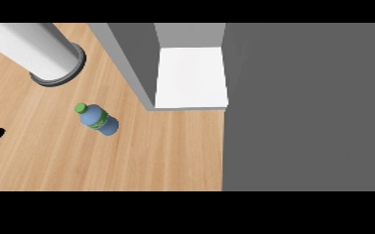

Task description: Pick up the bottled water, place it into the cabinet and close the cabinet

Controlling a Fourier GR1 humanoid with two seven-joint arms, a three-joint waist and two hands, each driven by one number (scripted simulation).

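Note:
The bottled water (98, 119) stands on the wooden counter (110, 163), left of centre: a blue bottle with a green label band and a green cap, seen from above. To its upper right is the grey cabinet (139, 59), standing open with its white inner shelf (192, 77) bare. The cabinet's grey door (293, 109) is swung open and fills the right side of the view. A small black bit of my left hand (1, 132) shows at the left edge, well apart from the bottle. My right hand is out of view.
A tall white cylinder on a dark round base (53, 64) stands at the back left of the counter. Bare wood lies around the bottle and towards the front edge.

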